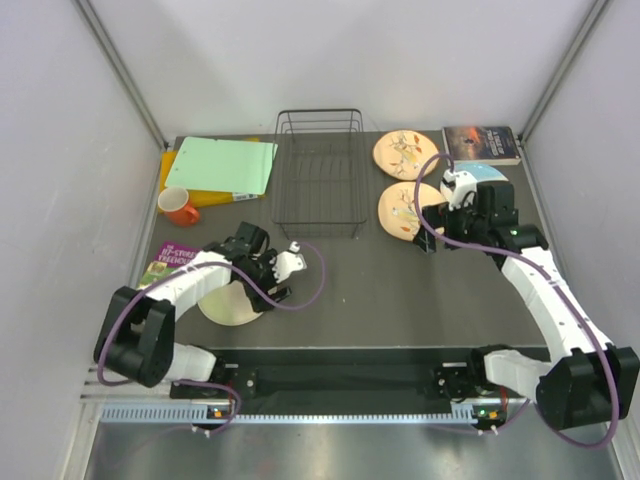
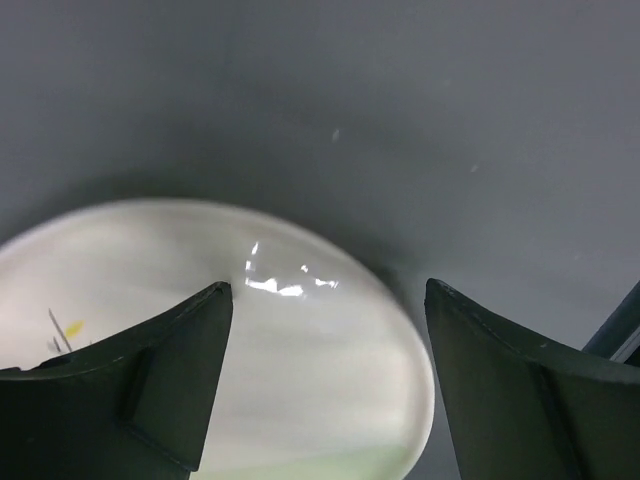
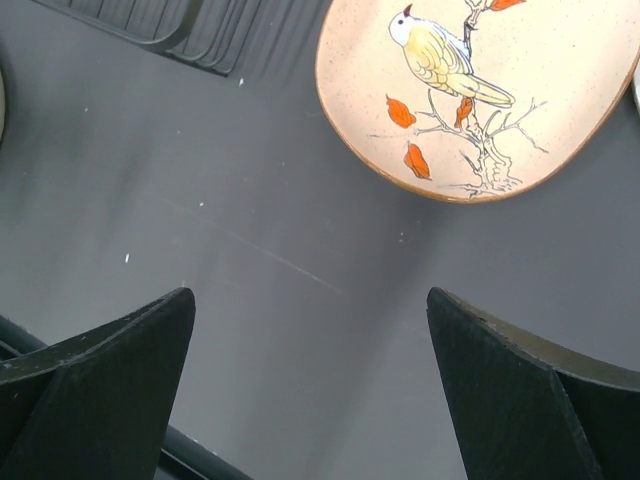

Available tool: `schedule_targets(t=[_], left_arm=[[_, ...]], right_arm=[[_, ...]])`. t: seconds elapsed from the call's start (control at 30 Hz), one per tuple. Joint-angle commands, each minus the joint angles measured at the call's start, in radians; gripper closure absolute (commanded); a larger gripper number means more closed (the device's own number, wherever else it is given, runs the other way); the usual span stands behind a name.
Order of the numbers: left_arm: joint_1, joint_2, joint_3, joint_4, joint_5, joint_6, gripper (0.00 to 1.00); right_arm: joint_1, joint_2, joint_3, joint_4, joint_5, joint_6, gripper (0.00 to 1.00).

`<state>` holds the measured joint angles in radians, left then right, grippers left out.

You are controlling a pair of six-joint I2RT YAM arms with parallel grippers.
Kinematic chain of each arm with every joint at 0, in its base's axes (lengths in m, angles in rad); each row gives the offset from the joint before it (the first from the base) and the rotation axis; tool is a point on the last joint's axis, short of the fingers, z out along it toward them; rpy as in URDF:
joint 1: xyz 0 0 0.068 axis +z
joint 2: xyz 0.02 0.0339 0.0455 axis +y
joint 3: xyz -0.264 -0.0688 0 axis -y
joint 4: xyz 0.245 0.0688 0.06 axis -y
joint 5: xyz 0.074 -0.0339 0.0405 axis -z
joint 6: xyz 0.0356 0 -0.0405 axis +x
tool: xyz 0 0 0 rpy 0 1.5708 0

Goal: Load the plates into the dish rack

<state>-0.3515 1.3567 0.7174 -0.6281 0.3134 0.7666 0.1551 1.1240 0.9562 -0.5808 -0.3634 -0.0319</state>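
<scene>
The cream plate (image 1: 226,306) lies flat at the near left, partly under my left arm. My left gripper (image 1: 276,289) is open and straddles its right rim. In the left wrist view one finger (image 2: 150,380) sits over the cream plate (image 2: 310,380) and the other stands past the rim. Two peach bird-pattern plates (image 1: 406,153) (image 1: 404,208) lie right of the black wire dish rack (image 1: 318,175). A light blue plate (image 1: 491,174) peeks out behind my right arm. My right gripper (image 1: 428,238) is open over bare table, just short of the nearer peach plate (image 3: 480,90).
A green folder (image 1: 222,165) on a yellow one lies at the back left, with an orange mug (image 1: 180,207) in front of it. A purple book (image 1: 165,262) lies by the left edge and a dark book (image 1: 480,143) at the back right.
</scene>
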Motion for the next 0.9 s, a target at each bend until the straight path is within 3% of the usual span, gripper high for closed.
schedule_targets(t=[0.0, 0.27, 0.63, 0.87], left_arm=[[-0.07, 0.062, 0.016, -0.031, 0.062, 0.02, 0.19], [-0.201, 0.117, 0.086, -0.061, 0.136, -0.027, 0.3], [-0.495, 0.283, 0.269, 0.007, 0.214, -0.162, 0.28], [-0.618, 0.45, 0.459, 0.057, 0.231, -0.239, 0.27]], right_arm=[[0.009, -0.062, -0.027, 0.071, -0.002, 0.0, 0.0], [0.011, -0.089, -0.059, 0.09, 0.024, -0.023, 0.0], [0.0, -0.084, -0.077, 0.119, 0.072, -0.028, 0.0], [-0.011, -0.131, -0.137, 0.105, 0.08, -0.011, 0.0]])
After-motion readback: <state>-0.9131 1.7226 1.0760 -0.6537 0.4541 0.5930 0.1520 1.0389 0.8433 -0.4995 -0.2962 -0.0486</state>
